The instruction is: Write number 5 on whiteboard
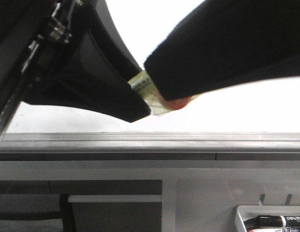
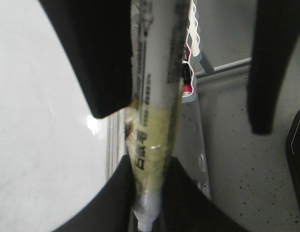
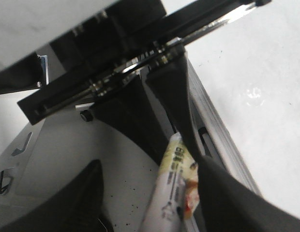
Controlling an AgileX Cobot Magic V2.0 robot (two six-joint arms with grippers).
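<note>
Sharing where our rig is at: both arms are crowding together right in front of the whiteboard (image 1: 247, 106), which is filling the background of the front view as a glossy white sheet with its grey metal ledge (image 1: 150, 141) running along the bottom edge. The left gripper (image 2: 149, 166) is reaching in from the left and is clamping a marker (image 1: 146, 89), its two black fingers hugging the barrel on either side in the left wrist view. The barrel is wearing a band of yellowish tape (image 2: 152, 130) around the part that is being gripped. The right gripper (image 3: 147, 166) is coming in from the upper right, and its fingers are standing well apart with the marker passing between them; one finger (image 3: 227, 198) is sitting against the barrel while the other (image 3: 84, 193) is hanging clear of it. In the left wrist view we're also seeing a bright light reflection (image 2: 94, 124) on the board just beside the ledge. Below the ledge, over on the right, a white tray (image 1: 243, 215) is holding another marker (image 1: 278, 221) with a black cap.
</note>
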